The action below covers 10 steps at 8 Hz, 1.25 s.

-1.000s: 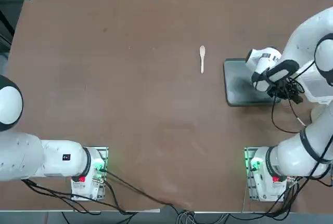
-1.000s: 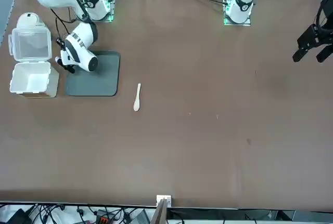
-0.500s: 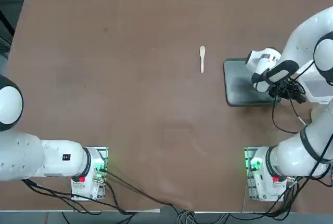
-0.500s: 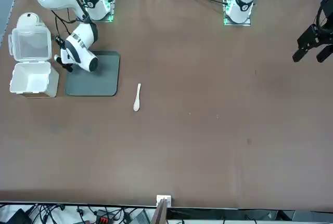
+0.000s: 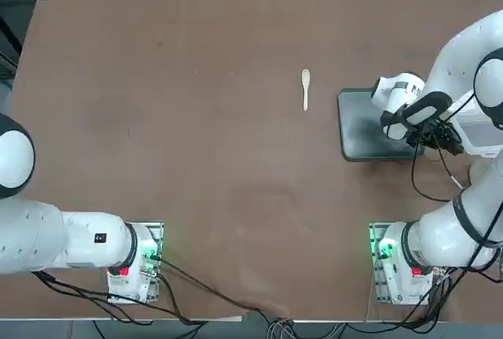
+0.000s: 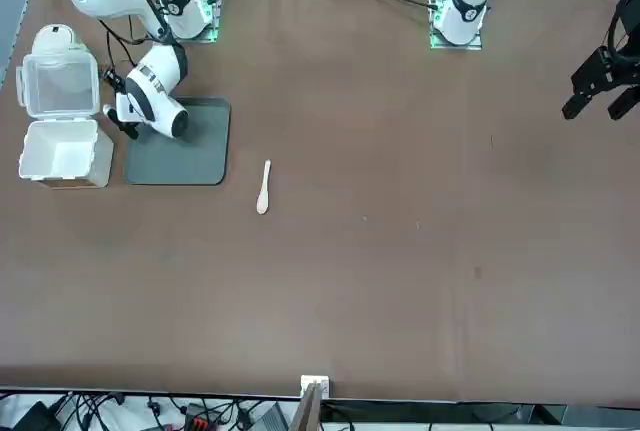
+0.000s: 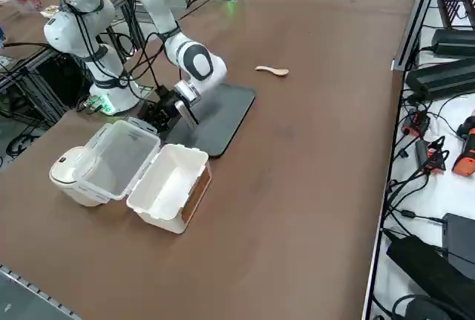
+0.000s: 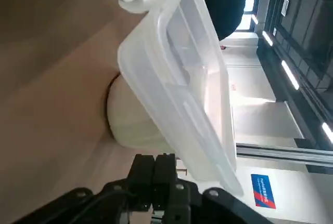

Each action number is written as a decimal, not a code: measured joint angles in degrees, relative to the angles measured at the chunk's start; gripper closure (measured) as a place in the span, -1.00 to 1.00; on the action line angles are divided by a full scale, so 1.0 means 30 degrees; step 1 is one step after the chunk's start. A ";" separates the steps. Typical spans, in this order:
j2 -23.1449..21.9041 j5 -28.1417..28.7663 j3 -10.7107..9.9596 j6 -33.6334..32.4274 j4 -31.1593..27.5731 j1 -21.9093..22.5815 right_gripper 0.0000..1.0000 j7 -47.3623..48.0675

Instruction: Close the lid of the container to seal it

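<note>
Overhead view first: right gripper (image 5: 444,141) hangs at the tray's (image 5: 363,128) three o'clock edge, dark fingers pressed together with nothing between them. A spoon (image 5: 306,88) lies at the tray's ten o'clock, apart from it.

From the front, the container (image 6: 62,153) sits at nine o'clock of the tray (image 6: 190,151), open, its lid (image 6: 59,83) thrown back at twelve o'clock of the box. The gripper (image 6: 118,119) is between tray and lid.

From the right side, the gripper (image 7: 165,114) hovers just beside the lid's (image 7: 117,160) far edge; whether it touches is unclear. The lid leans on a round cream pot (image 7: 74,175); the container (image 7: 169,185) stands open beside it.

At the wrist, the closed fingers (image 8: 156,174) point at the tilted lid (image 8: 184,86).
</note>
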 joint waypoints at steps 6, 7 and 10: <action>0.0373 -0.2124 0.0010 -0.1103 0.0003 0.0013 0.96 0.0126; 0.0428 -0.2431 0.0019 -0.1331 0.0030 0.0037 0.96 0.0160; 0.0438 -0.2996 0.0054 -0.2384 0.0574 0.0532 0.96 0.0150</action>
